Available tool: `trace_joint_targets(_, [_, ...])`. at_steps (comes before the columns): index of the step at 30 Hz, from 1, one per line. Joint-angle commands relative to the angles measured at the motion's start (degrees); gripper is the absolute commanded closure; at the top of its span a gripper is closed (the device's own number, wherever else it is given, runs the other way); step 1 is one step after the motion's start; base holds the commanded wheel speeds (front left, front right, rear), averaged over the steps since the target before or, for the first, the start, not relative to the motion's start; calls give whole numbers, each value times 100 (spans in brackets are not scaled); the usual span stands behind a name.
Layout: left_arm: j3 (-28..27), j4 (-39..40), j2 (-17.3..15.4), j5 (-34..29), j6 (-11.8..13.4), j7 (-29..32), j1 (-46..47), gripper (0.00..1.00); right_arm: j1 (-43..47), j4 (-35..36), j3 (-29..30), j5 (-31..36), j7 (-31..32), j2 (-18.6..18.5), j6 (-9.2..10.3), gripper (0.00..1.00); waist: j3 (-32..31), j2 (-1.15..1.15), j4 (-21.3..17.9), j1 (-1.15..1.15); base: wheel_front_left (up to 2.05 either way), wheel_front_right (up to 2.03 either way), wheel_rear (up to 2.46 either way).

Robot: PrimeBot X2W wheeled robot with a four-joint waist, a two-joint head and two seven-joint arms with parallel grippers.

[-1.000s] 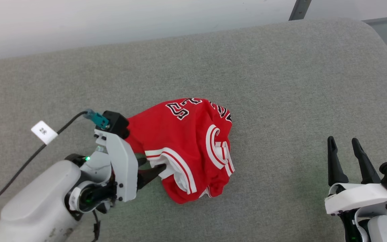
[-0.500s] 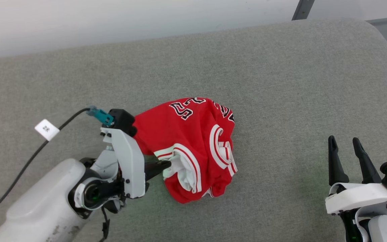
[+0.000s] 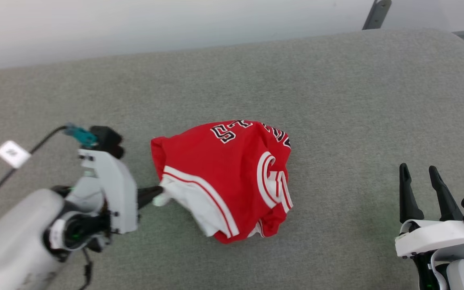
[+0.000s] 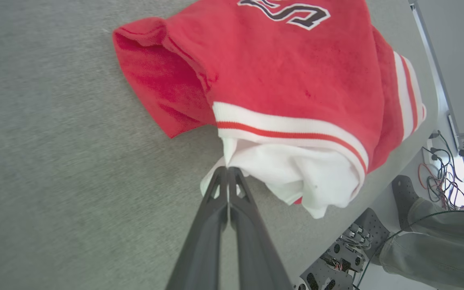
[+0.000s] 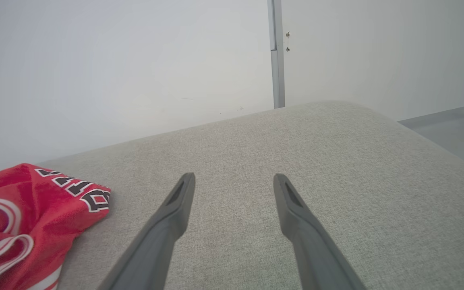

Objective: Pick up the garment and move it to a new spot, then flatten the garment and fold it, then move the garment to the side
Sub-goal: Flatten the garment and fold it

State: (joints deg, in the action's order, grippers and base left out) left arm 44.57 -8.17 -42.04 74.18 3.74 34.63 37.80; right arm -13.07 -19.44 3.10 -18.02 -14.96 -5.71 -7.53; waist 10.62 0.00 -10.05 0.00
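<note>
On grey fabric cushion (image 3: 336, 100) below a white wall (image 3: 135, 28), left pincer (image 3: 158, 193) pinches the garment (image 3: 216, 169); right pincer (image 3: 418, 167) gapes.

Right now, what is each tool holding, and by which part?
The left tool pinches the red jersey by the edge of its white sleeve; the right tool holds nothing.

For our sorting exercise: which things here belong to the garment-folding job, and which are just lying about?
Job: red jersey; left gripper, shut on its white fabric; open right gripper; grey cushion.
Lying about: tagged black cable; floor wires; person's leg.
</note>
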Motion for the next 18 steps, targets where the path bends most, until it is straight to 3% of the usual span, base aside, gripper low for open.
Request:
trace_joint_targets(1, [-45,27,-98,-35,41,-30,-71,100,50,10,16,19,-27,-31,8,0,-23,0,61,0,0,0,0])
trace_joint_targets(9, [-359,233,-869,-94,310,-237,-318,100,89,24,67,68,-27,-45,8,0,-94,0,299,0,0,0,0])
trace_joint_targets(15, [-315,112,-1451,-486,458,-337,-506,100,59,8,56,91,-27,-69,8,0,-112,0,408,0,0,0,0])
trace_joint_targets(18, [-277,-60,-1552,-601,517,-408,-578,100,21,2,45,90,-27,-71,8,0,-105,0,430,0,0,0,0])
